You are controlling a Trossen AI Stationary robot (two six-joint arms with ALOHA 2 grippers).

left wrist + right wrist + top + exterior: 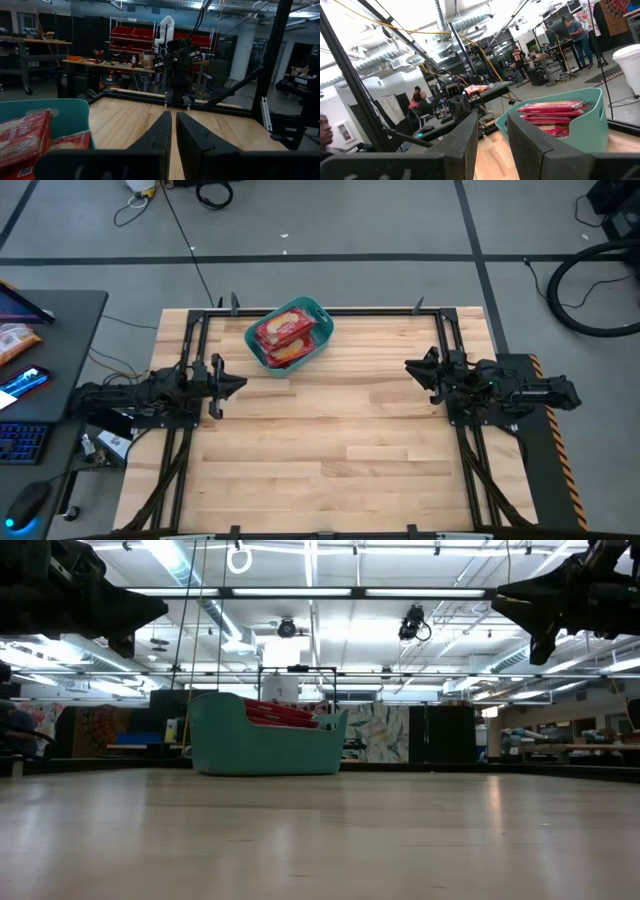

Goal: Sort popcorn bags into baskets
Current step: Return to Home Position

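Note:
The teal basket (318, 310) stands on its base near the table's far edge, left of centre. Several red popcorn bags (285, 330) lie stacked inside it. The low view shows the basket (265, 752) with the bags (280, 712) rising above its rim. My left gripper (238, 384) hovers at the table's left side, pointing right, shut and empty (173, 116). My right gripper (410, 368) hovers at the right side, pointing left, slightly open and empty (492, 120). The basket (75, 110) (587, 125) shows in both wrist views.
Black frame rails (330, 311) run along the table's far edge and down both sides. A dark desk (60, 320) left of the table holds a paler orange-and-white packet (15, 340). Bare wood (330, 440) spans the middle and near part. People (575, 30) stand in the room beyond.

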